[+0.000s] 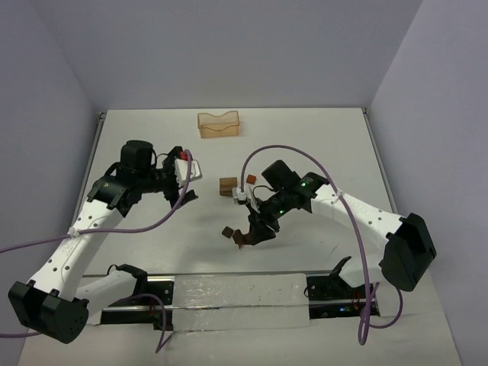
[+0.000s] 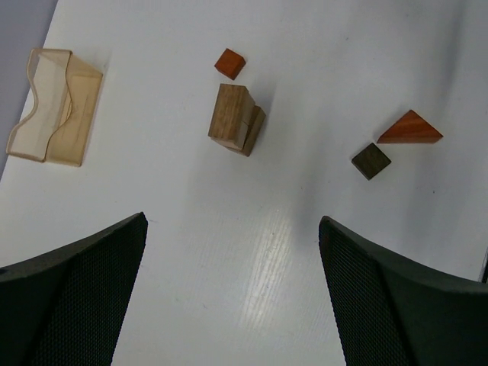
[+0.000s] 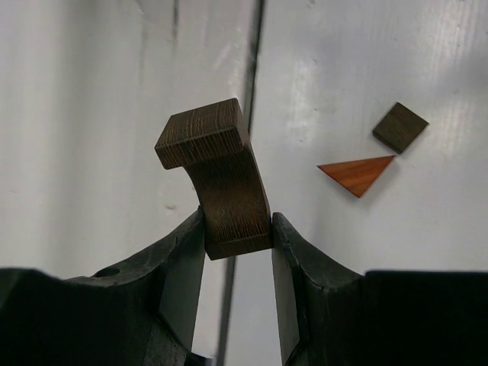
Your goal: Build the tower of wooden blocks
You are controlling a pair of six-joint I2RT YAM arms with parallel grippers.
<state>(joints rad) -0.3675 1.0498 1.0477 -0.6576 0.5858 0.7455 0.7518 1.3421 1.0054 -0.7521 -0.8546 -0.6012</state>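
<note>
Between pinched right fingers (image 3: 179, 267) sits a dark block (image 3: 225, 175); left fingers (image 2: 84, 293) gape.

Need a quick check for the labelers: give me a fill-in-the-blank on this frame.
The right gripper is shut on a ____ brown curved block.
The left gripper is ____ and empty.
The red wedge and dark cube lie loose on the ____.
Answers: dark; open; table.

— How does the left side stand?
— The left arm (image 1: 84, 229) reaches up the left of the frame. The left gripper (image 2: 232, 297) is spread wide, holding nothing.
— And the right?
— The right arm (image 1: 358, 213) bends toward centre, wrist seemingly tilted down. The right gripper (image 3: 238, 236) is clamped on a dark block (image 3: 221, 175).
</note>
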